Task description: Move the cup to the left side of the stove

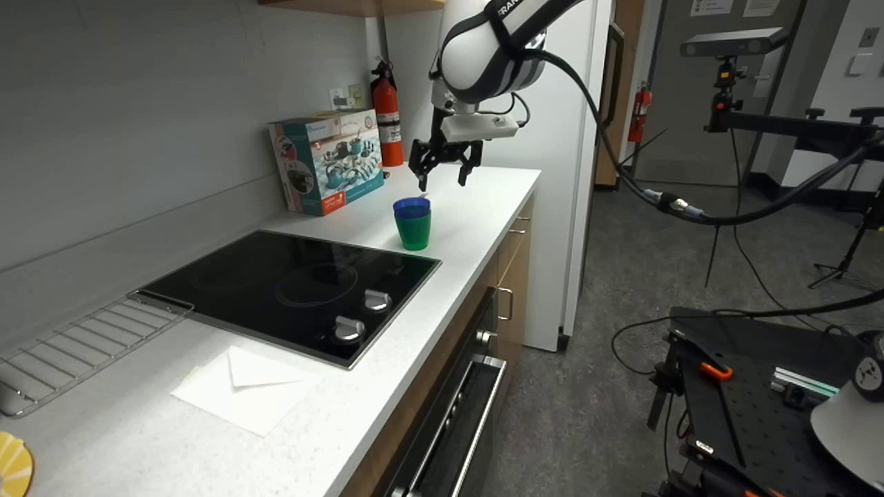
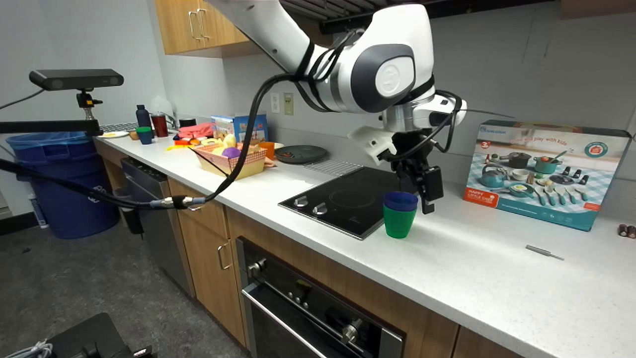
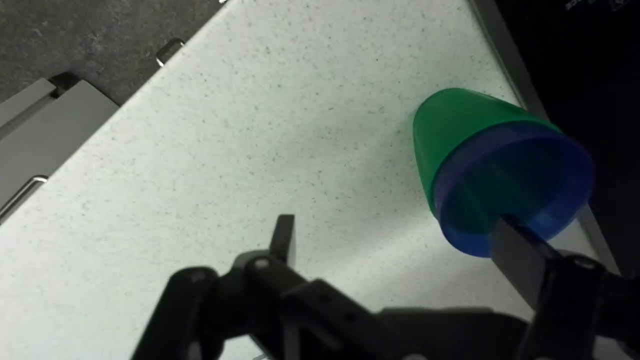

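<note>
The cup [image 1: 413, 231] is green with a blue upper part. It stands upright on the white counter, just beside one edge of the stove, in both exterior views [image 2: 399, 222]. The stove [image 1: 238, 273] is a black glass cooktop with two silver knobs; it also shows in an exterior view [image 2: 343, 201]. In the wrist view the cup [image 3: 462, 117] is right of centre, its mouth facing the camera, and the stove's edge [image 3: 520, 75] is behind it. My gripper [image 3: 395, 225] is open and empty, above the counter near the cup. Its right fingertip overlaps the cup's rim; contact cannot be told.
A toy box [image 2: 544, 174] stands by the wall, with a small screwdriver-like tool [image 2: 544, 252] in front. A wire rack [image 1: 83, 352] and white paper [image 1: 242, 393] lie beyond the stove. A basket of toy food [image 2: 233, 164] and a pan [image 2: 299, 153] are farther along.
</note>
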`<state>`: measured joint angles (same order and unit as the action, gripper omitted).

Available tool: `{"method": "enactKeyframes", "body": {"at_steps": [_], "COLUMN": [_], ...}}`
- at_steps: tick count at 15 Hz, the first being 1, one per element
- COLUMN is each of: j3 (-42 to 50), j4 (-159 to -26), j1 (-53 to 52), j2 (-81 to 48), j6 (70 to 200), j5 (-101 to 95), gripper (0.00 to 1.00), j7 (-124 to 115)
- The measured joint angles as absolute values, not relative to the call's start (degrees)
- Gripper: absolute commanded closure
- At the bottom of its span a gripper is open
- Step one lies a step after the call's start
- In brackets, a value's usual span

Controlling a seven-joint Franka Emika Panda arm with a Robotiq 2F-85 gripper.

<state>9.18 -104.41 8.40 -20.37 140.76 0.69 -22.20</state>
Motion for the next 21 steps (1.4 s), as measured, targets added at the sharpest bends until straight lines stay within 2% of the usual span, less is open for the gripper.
{"method": "enactKeyframes", "body": {"at_steps": [7,18,19,20,21], "j3": [8.76,8.79,8.80,8.80,8.80], "j4": [-94.64,-92.68,-92.67,-92.67,-92.67], "j1": [8.41,8.39,8.39,8.39,8.39], "j2": [-25.92,-30.89,-31.12,-31.29,-31.43], "j6": [131.22,132.76,132.80,132.83,132.88], "j5": [2.77,2.95,2.95,2.95,2.95], "gripper": [0.00,0.00,0.11,0.26,0.32], "j7": [-15.26,-15.51,-15.62,-15.77,-15.87]}}
